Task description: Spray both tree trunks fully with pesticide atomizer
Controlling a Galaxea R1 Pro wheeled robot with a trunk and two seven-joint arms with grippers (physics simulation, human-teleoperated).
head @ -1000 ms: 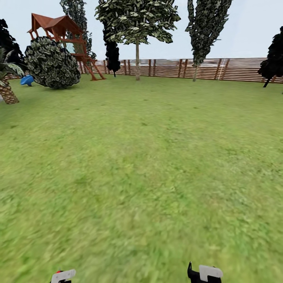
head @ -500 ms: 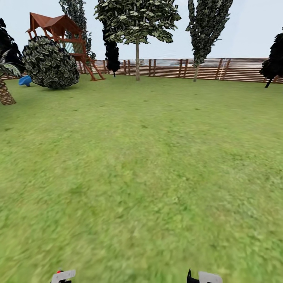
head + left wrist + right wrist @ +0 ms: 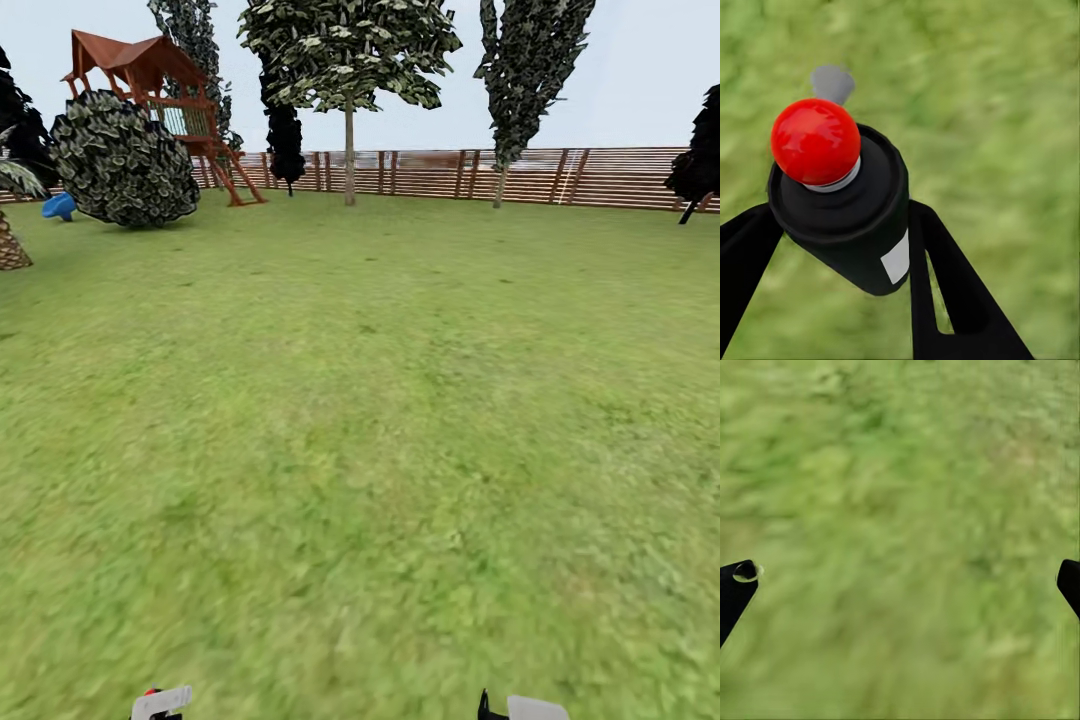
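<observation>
The pickup step is complete. The left gripper (image 3: pixel 832 225) has its black fingers (image 3: pixel 945 300) clamped on the dark body of the pesticide atomizer (image 3: pixel 844 214), whose red tip (image 3: pixel 815 141) faces up toward the wrist, over grass. In the head view the left gripper (image 3: pixel 160 703) sits at the bottom edge with a speck of red beside it.

The right gripper (image 3: pixel 900 577) is spread wide and holds nothing; grass lies between its two fingertips.

The step in hand appears to be transit across the lawn (image 3: pixel 380 420) toward a tree. Two trees stand against the slatted fence (image 3: pixel 600 178): a broad-crowned tree (image 3: pixel 349 150) near centre and a narrower one (image 3: pixel 500 175) to its right (whether these are the two to be sprayed cannot be confirmed at this range). Both are well apart from the robot.

Next move, as judged:
- Close the gap to the chosen trunk.
- Raise the left arm and aim the red tip at the bark.
- No mist is visible, so spraying is not yet begun.

A round bush (image 3: pixel 125 160) and a play tower (image 3: pixel 150 75) stand far left, off the likely path.
</observation>
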